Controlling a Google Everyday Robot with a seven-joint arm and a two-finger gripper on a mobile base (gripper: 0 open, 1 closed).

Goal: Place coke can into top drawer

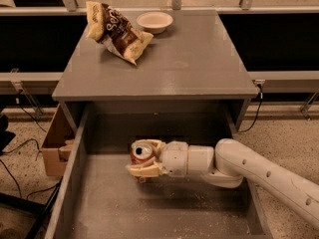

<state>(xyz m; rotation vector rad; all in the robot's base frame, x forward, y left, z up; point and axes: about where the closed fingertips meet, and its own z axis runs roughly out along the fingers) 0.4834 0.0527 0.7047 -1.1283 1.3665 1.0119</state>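
Note:
The coke can [141, 152], reddish with a silver top, stands upright inside the open top drawer [74, 183], near the back left of its speckled floor. My gripper [144, 158] reaches in from the right on a white arm. Its pale fingers [144, 170] sit on either side of the can and are opening to let it go, at or just above the floor.
On the cabinet top [199, 68] lie a brown-and-cream chip bag [117, 31] at the back left and a shallow white bowl [154, 21] at the back. A cardboard box [54, 146] stands on the ground left of the drawer. Cables lie on the left.

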